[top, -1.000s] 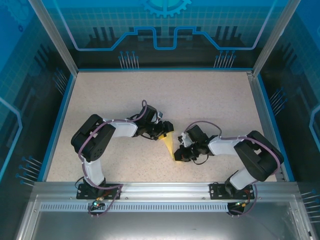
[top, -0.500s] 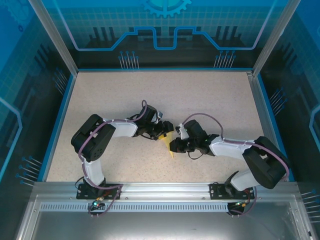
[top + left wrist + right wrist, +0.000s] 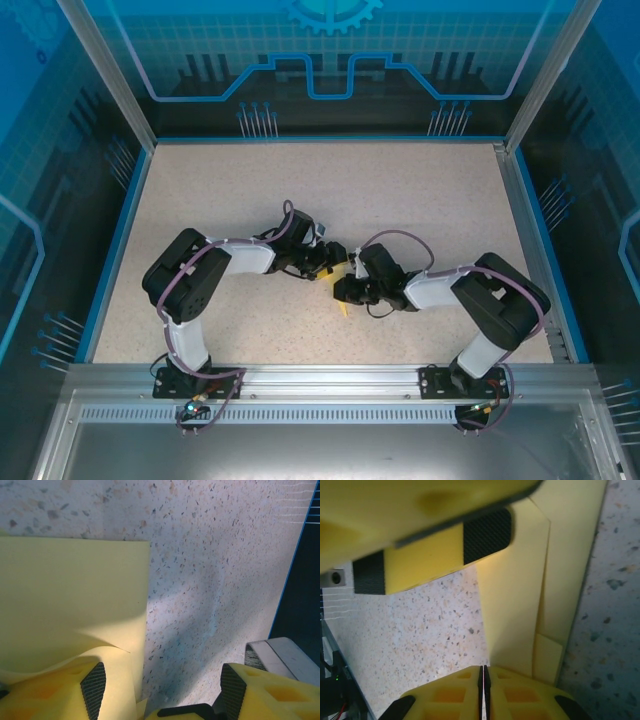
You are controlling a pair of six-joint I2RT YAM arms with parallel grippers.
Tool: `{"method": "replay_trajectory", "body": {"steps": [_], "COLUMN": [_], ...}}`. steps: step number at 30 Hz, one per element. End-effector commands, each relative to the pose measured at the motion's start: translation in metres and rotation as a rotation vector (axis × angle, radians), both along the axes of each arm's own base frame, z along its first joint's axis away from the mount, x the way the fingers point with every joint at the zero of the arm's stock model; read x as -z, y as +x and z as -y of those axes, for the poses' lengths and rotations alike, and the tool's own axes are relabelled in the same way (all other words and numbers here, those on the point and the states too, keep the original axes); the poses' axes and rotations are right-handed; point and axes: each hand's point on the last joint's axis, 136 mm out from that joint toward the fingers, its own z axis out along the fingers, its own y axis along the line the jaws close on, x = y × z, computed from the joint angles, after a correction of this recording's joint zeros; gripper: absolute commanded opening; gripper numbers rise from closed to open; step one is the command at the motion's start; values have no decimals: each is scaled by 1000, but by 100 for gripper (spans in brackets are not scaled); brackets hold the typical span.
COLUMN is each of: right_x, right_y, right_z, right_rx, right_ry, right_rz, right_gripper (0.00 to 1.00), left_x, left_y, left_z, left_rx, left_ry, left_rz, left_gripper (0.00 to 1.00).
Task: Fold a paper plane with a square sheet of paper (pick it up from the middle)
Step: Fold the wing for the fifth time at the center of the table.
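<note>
The pale-yellow sheet of paper [image 3: 342, 303] lies on the speckled table between both arms, folded into a narrow shape with layered flaps [image 3: 520, 605]. My left gripper [image 3: 332, 262] stands open at its far end. In the left wrist view one pad [image 3: 93, 690] rests over a curled-up edge of the paper [image 3: 75, 590], and the other pad [image 3: 232, 690] is over bare table. My right gripper [image 3: 484, 672] is shut, its tips at the paper's left edge, close below the left gripper's fingers [image 3: 445, 545]. Whether any paper sits between its jaws is not visible.
A blue rim [image 3: 120, 250] and transparent walls bound the speckled tabletop [image 3: 330, 190]. The two grippers sit almost touching at the table's middle. The right arm's elbow [image 3: 500, 300] juts out to the right.
My right gripper has slid up and to the left along the paper toward the left gripper, covering most of it. The left arm has stayed still.
</note>
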Motion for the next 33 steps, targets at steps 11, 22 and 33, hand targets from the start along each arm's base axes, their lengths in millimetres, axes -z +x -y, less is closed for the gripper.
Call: {"method": "replay_trajectory", "body": {"steps": [11,22,33], "right_x": [58,60,57], "right_y": [-32,-43,-40], "right_z": [25,38,40], "right_rx": [-16,-80,-100], "right_ry": [-158,-137,-96], "right_rz": [-165,-206,-219], "right_gripper": [9,5,5], "left_x": [24,-23,-43], "left_y": [-10,4,2], "left_z": [-10,-6,-40], "left_rx": [-8,-6,-123], "left_ry": [73,37,127], "left_rz": [-61,64,155], "left_gripper": [67,70,63]}}
